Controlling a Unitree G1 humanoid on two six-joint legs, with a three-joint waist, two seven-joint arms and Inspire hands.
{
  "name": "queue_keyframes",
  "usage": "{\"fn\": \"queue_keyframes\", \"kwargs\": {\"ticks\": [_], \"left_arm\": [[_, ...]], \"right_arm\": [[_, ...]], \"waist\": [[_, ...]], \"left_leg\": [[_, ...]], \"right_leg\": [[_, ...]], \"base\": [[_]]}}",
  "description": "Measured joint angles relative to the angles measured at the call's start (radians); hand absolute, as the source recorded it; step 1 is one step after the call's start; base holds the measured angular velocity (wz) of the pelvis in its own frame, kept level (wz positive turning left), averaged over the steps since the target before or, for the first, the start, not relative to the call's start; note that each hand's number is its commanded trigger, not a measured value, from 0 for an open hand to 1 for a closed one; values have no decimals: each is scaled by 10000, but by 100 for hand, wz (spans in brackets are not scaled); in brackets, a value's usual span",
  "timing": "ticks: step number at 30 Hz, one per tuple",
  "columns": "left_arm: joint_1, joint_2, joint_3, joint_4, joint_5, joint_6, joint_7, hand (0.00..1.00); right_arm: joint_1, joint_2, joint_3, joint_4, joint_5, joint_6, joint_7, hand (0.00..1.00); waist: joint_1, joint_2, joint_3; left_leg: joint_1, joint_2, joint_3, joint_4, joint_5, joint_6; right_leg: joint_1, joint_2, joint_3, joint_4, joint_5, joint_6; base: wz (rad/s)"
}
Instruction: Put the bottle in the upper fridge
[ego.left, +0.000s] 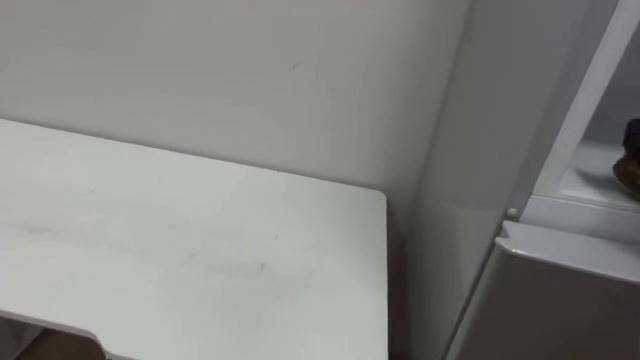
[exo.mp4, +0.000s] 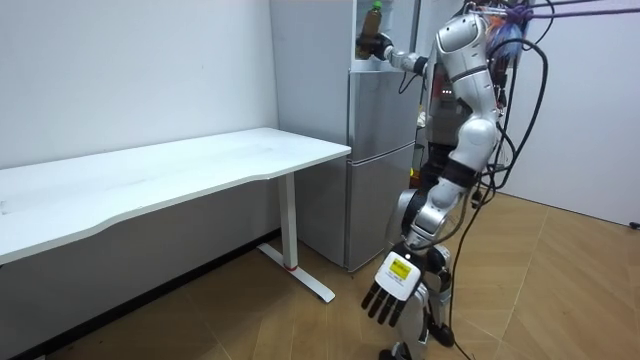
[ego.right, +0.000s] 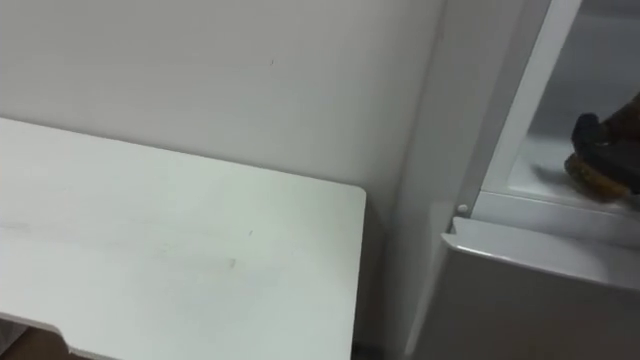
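The bottle (exo.mp4: 375, 14), brownish with a green cap, is held upright inside the silver fridge's (exo.mp4: 380, 150) upper compartment. My right hand (exo.mp4: 371, 45) is raised at head height and shut on it. In the right eye view the dark right hand (ego.right: 592, 132) and a brown part of the bottle (ego.right: 602, 178) show at the right edge, just above the white shelf floor (ego.right: 545, 180) of the open upper compartment. My left hand (exo.mp4: 392, 290) hangs low beside my leg with straight fingers and holds nothing. I stand close in front of the fridge.
A long white table (ego.left: 200, 260) stands against the wall to my left, its end a narrow gap from the fridge's side wall (ego.left: 470, 150). The lower fridge door (ego.right: 530, 300) is shut. Wooden floor lies behind me.
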Motion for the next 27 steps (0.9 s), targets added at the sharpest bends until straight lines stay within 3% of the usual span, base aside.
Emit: {"fn": "queue_keyframes", "kwargs": {"ticks": [8, 9, 14, 19, 27], "left_arm": [[57, 50, 14, 460, -204, 0, 57, 0], [121, 55, 16, 479, -219, -2, 65, 0], [250, 58, 22, 598, -206, 62, -44, 0], [359, 56, 22, 599, -206, 152, -87, 0], [384, 191, -3, 616, -223, 139, -125, 0]], "right_arm": [[-39, -126, 453, 445, 20, -14, 486, 100], [-39, -126, 445, 574, 26, -20, 530, 100], [-40, -164, 342, 981, -66, -104, 538, 100], [-40, -264, 344, 1386, -150, -305, 537, 100], [-58, -280, 363, 2239, -142, -1084, 441, 100]], "waist": [[366, -206, -22], [394, -164, 11], [606, -139, 7], [884, -54, -23], [951, 29, 8]], "left_leg": [[53, -16, -103, 9, -5, -2], [50, -25, -210, 10, -7, -2], [-1, -25, -341, 49, -19, -18], [-3, -26, -351, 85, -5, -28], [-142, -36, -699, 328, 2, -45]], "right_leg": [[224, -13, -207, -26, 0, 1], [272, -14, -252, -28, 0, 0], [316, -4, -319, -42, 0, 1], [345, -1, -314, -39, 0, -2], [514, -5, -744, -109, 6, -12]], "base": [[6], [14], [6], [1], [12]]}}
